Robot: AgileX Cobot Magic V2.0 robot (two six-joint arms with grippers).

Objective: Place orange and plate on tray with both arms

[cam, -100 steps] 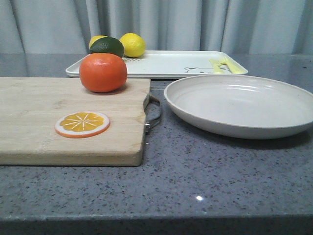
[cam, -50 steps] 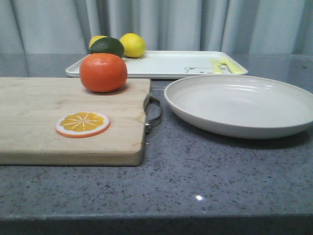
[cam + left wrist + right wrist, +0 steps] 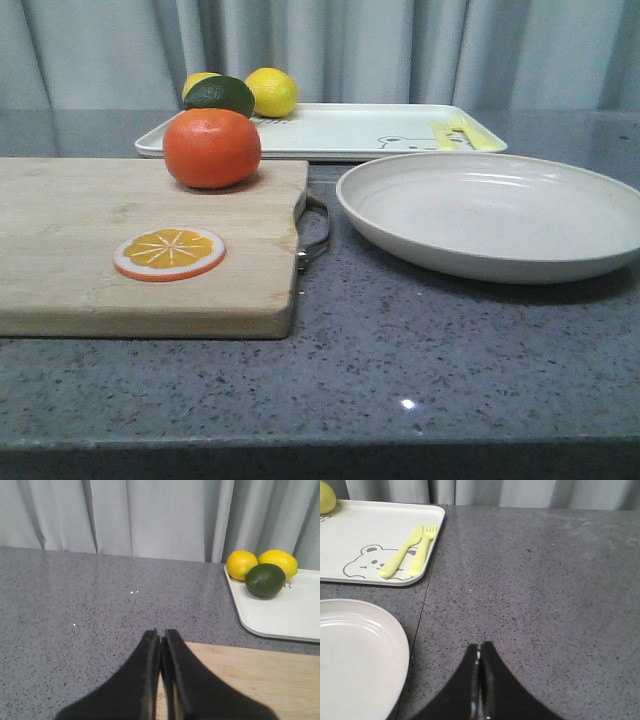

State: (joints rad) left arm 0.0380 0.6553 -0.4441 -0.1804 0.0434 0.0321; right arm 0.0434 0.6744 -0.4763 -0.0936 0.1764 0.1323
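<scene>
Left gripper (image 3: 160, 637) fingers pressed together, empty, above cutting board (image 3: 260, 675) edge. Right gripper (image 3: 479, 652) likewise closed, empty; one plate (image 3: 355, 655) just beside. One orange (image 3: 211, 148) on board. One tray (image 3: 375, 535) beyond, two lemons (image 3: 242, 564).

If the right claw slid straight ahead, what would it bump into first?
Probably nothing: the shut right claw points over bare speckled grey countertop toward the curtain. The wide off-white plate and white rectangular bear tray lie off to one side.
</scene>
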